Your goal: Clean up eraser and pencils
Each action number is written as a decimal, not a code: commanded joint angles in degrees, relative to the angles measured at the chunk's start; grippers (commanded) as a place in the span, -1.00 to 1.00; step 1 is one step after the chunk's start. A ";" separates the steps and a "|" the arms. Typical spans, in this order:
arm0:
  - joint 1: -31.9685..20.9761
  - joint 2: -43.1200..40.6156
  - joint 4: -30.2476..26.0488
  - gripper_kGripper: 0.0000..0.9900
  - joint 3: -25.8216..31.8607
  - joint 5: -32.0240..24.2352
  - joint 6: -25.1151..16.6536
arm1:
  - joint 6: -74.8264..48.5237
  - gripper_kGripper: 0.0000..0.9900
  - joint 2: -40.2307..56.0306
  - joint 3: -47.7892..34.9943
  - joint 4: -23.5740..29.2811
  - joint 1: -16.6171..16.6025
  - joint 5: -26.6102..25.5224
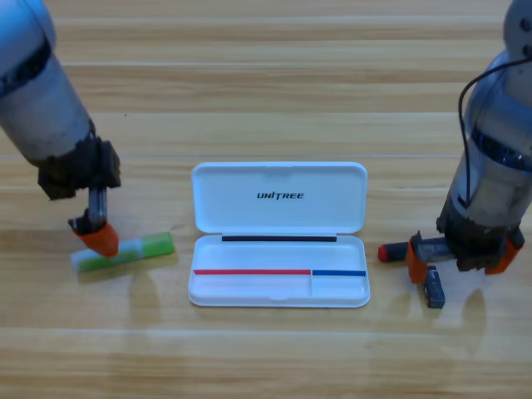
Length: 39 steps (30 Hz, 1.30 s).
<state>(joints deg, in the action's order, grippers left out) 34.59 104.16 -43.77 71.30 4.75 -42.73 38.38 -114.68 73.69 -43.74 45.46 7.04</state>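
Observation:
The pale pencil with the green end (pixel 137 248) lies slanted on the table left of the white case. My left gripper (pixel 99 238) points down on its left part, its orange tip still above the stick. The black pencil with the red end (pixel 394 252) lies to the right of the case, and its far part is hidden under my right gripper (pixel 461 256). That gripper is open, with one orange jaw across the stick and the other far to the right. The dark eraser (pixel 433 288) lies just below the left jaw, untouched.
The white UNITREE case (pixel 278 218) lies open in the middle, lid folded back and its shallow tray (pixel 332 288) toward the front. Both grey arms come down from the upper corners. A black cable runs along the right arm.

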 commanded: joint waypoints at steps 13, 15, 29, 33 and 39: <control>-5.59 11.85 -0.52 0.91 3.50 -3.08 -2.53 | 4.60 0.63 -6.17 -1.36 1.82 -1.69 -6.77; -5.94 12.73 -0.52 0.91 3.67 -3.17 -2.80 | 5.22 0.63 -6.70 -1.45 1.82 -1.77 -6.60; -6.20 15.72 2.73 0.98 1.04 -3.96 -3.50 | 1.09 -1.00 -6.79 -2.06 3.75 -1.77 -7.48; -6.20 15.72 3.69 0.98 -0.02 -3.87 -3.50 | -9.99 -1.00 -2.57 -1.01 0.41 -1.69 -7.39; -6.20 15.46 5.10 0.92 -1.69 -3.87 -3.50 | -44.35 -1.00 3.32 4.09 -8.64 0.95 -10.64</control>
<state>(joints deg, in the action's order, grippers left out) 29.52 117.07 -40.22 72.51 1.33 -45.66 8.79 -115.53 74.49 -46.20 44.83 -0.07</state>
